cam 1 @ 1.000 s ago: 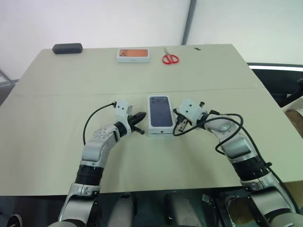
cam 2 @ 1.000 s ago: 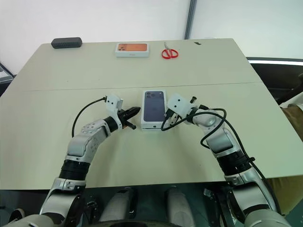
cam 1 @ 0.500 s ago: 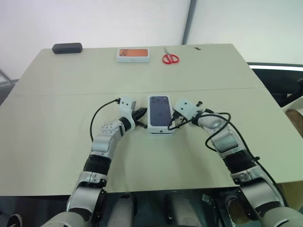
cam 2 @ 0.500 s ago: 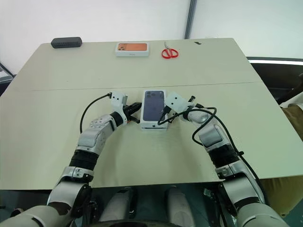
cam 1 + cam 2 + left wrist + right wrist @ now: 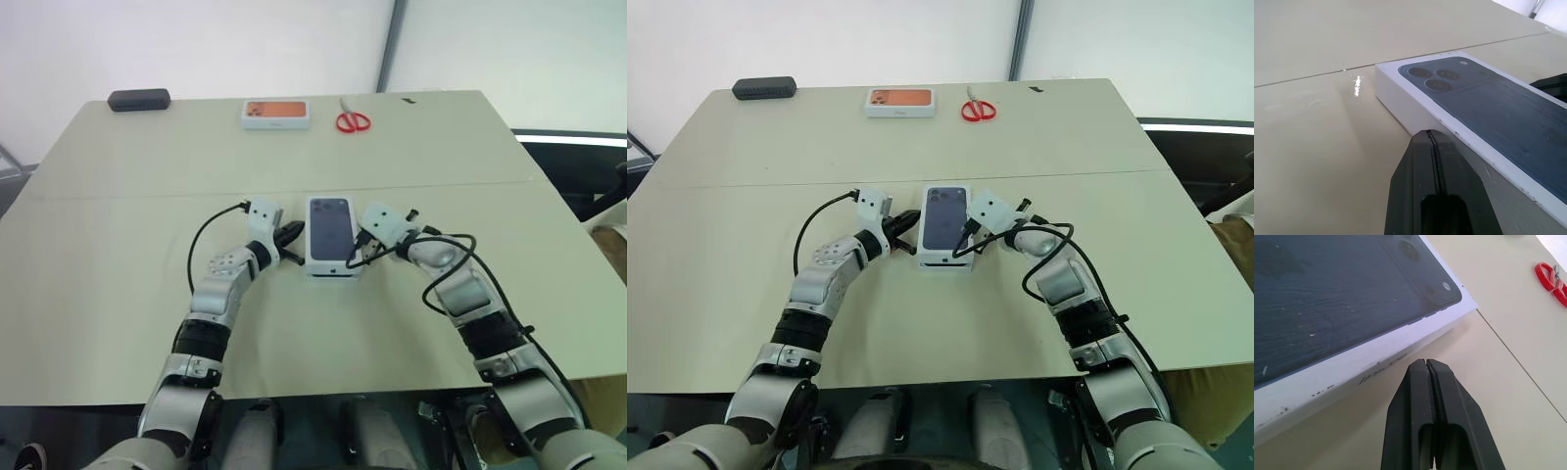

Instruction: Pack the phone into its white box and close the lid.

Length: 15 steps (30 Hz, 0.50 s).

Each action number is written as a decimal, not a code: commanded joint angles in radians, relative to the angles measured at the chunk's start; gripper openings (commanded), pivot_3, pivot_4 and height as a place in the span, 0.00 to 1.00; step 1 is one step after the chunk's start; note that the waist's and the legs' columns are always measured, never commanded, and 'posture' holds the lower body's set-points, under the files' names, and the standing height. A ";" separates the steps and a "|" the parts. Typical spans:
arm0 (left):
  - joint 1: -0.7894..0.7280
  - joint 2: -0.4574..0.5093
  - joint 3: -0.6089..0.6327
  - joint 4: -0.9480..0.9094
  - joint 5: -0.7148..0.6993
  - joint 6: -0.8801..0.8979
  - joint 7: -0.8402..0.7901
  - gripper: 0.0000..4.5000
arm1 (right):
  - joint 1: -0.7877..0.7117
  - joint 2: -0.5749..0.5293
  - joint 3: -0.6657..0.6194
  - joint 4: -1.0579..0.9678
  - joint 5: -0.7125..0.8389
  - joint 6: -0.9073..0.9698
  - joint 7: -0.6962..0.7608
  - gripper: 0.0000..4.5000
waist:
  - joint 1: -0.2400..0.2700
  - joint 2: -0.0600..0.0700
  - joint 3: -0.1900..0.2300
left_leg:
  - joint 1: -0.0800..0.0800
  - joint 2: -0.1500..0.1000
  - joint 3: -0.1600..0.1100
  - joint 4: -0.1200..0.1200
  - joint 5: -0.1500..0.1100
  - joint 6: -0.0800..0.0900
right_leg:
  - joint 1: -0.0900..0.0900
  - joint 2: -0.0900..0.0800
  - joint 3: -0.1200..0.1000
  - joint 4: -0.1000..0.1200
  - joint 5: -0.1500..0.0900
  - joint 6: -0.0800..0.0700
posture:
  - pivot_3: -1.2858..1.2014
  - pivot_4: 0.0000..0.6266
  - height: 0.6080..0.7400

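Observation:
The white box (image 5: pixel 331 268) lies not fully closed at the middle of the table. Its lid (image 5: pixel 330 227), printed with a dark blue phone, faces up. The phone is hidden. My left gripper (image 5: pixel 292 235) is shut, its tip at the box's left long side; in the left wrist view the left gripper (image 5: pixel 1430 134) sits right by the lid's (image 5: pixel 1488 107) white wall. My right gripper (image 5: pixel 359 253) is shut too, its tip by the right long side near the back corner. The right wrist view shows the right gripper (image 5: pixel 1426 363) just short of the lid's (image 5: pixel 1327 289) side wall.
At the table's far edge lie a white box printed with an orange phone (image 5: pixel 277 114), red scissors (image 5: pixel 353 121) and a black case (image 5: pixel 139 100). A seam (image 5: pixel 147 192) crosses the tabletop behind the box.
Both grippers have come forward and inward to the box's two long sides, mostly in the first half second. The box has stayed put and both grippers stayed shut.

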 commanded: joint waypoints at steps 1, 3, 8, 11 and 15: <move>0.000 -0.018 -0.044 -0.077 -0.003 -0.002 -0.024 0.00 | 0.006 0.015 -0.013 -0.096 0.011 -0.002 -0.007 0.01 | 0.000 0.000 0.000 | 0.000 0.000 0.000 0.000 0.000 0.000 | 0.000 0.000 0.000 0.000 0.000 0.000 | 0.52 0.24 1.00; 0.012 -0.018 -0.051 -0.096 0.000 0.001 -0.027 0.00 | 0.022 0.018 -0.015 -0.124 0.007 -0.002 -0.015 0.01 | 0.001 0.000 0.000 | 0.000 0.000 0.000 0.000 0.000 0.000 | 0.000 0.000 0.000 0.000 0.000 0.000 | 0.52 0.24 1.00; 0.038 -0.016 -0.067 -0.141 0.010 -0.015 -0.035 0.00 | 0.057 0.019 -0.026 -0.175 0.009 -0.004 -0.019 0.01 | 0.002 0.000 0.000 | 0.000 0.000 0.000 0.000 0.000 0.000 | 0.000 0.000 0.000 0.000 0.000 0.000 | 0.52 0.24 1.00; 0.046 -0.016 -0.071 -0.153 0.017 -0.021 -0.038 0.00 | 0.077 0.024 -0.024 -0.194 0.002 -0.007 -0.028 0.01 | 0.002 0.000 0.000 | 0.000 0.000 0.000 0.000 0.000 0.000 | 0.000 0.000 0.000 0.000 0.000 0.000 | 0.52 0.24 1.00; 0.049 -0.020 -0.075 -0.159 0.023 -0.019 -0.038 0.00 | 0.078 0.029 -0.018 -0.193 -0.011 -0.016 -0.041 0.01 | 0.002 0.000 0.000 | 0.000 0.000 0.000 0.000 0.000 0.000 | 0.000 0.000 0.000 0.000 0.000 0.000 | 0.52 0.24 1.00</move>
